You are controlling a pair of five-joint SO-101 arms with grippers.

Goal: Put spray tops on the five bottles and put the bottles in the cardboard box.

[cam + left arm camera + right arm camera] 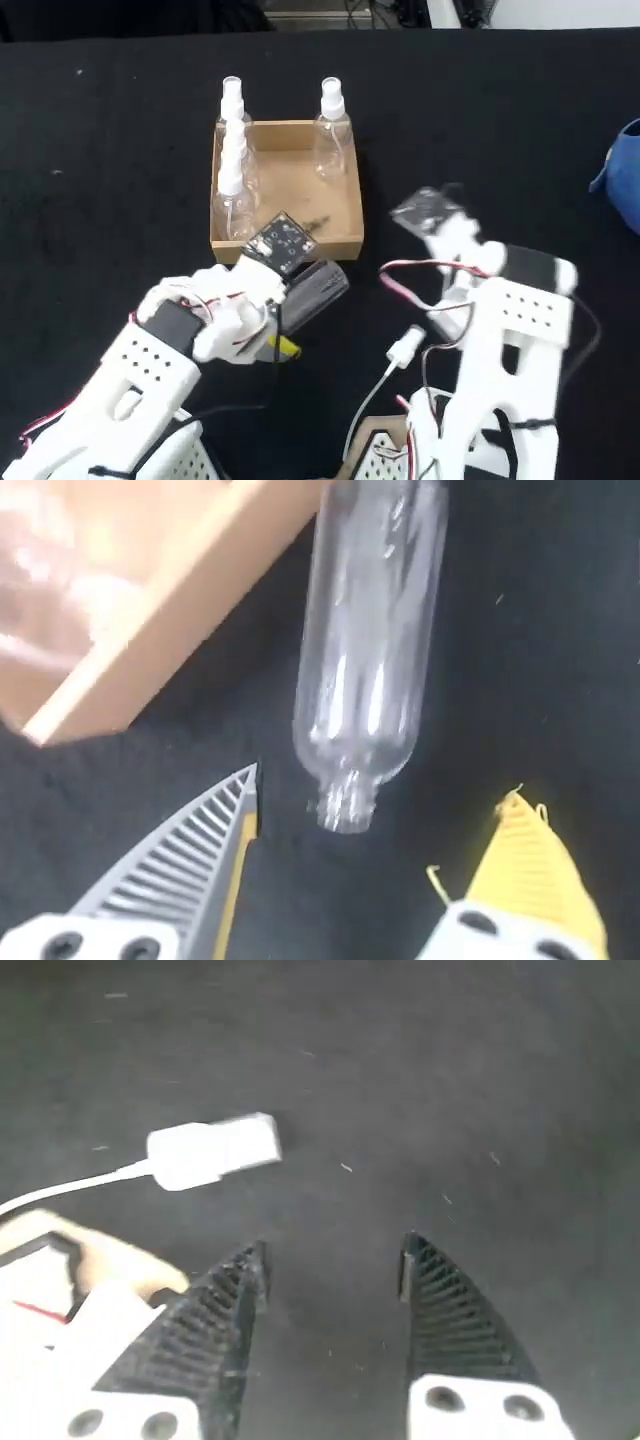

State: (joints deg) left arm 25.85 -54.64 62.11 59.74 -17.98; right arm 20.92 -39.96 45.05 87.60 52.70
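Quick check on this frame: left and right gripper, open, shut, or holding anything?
Left gripper: open, holding nothing; a capless bottle lies just ahead of its fingers.
Right gripper: open, empty.

Robotics lab bench, black-covered table (520,120), white left arm (130,370), white right arm (515,330), loose white spray top on the cloth
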